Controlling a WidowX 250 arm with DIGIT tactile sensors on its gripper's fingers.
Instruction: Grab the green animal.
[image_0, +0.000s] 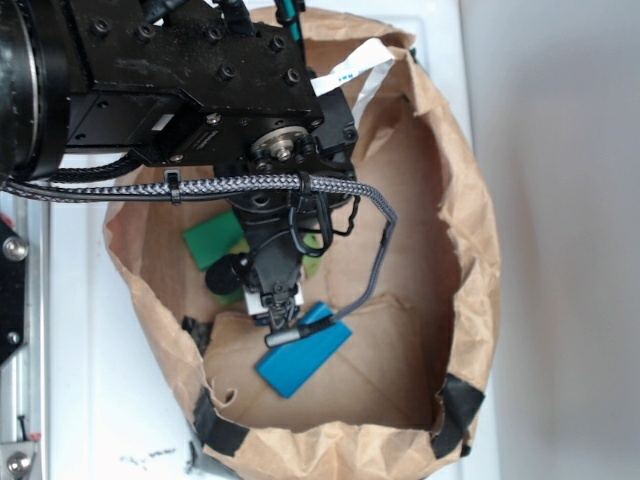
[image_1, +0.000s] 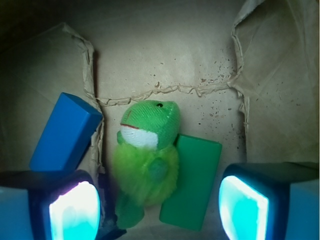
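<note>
Frog, the green animal, lies on the paper bag floor between blue block at left and green block touching its right. Gripper spread, empty. Looks soft, light, compressible; pinch fuzzy belly.

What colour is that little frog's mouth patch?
White with a red line along the top, on the green animal; the wrist view shows it best.
</note>
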